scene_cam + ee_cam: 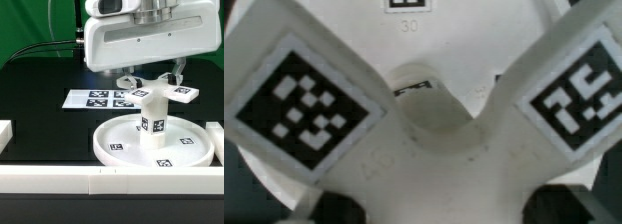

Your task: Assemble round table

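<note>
Pincer (pixel 152 80) gripping cross piece (pixel 160 93), atop leg (pixel 152 122), on disc (pixel 115 148)

There was one round disc (pixel 152 145), one cylinder leg (pixel 152 116) and one cross-shaped piece (pixel 157 93) — the last between the one gripper's fingers, the others below. Beyond it lay one marker board (pixel 96 99).

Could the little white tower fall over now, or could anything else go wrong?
It might. The cylinder leg stands upright on the round disc, and the pictures don't show it fastened, so a sideways nudge could tip it. The cross-shaped piece sits on top in the gripper's grasp; if it's off-centre it may jam or slip off.
</note>
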Tool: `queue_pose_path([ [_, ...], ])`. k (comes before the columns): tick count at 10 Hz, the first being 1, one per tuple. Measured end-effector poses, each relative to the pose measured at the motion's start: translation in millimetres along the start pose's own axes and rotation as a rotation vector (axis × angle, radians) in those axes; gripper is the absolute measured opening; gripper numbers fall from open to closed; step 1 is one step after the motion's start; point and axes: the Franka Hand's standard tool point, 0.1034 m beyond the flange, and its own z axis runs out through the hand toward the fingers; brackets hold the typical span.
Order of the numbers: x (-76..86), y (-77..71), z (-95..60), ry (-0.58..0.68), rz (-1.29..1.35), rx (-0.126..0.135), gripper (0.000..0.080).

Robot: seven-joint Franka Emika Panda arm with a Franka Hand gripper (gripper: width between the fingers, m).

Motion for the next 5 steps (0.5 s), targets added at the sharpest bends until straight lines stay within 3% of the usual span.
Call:
queue_pose_path([
  [5,0.2,1.1,0.1,0.001,0.314,0.008,0.0442],
])
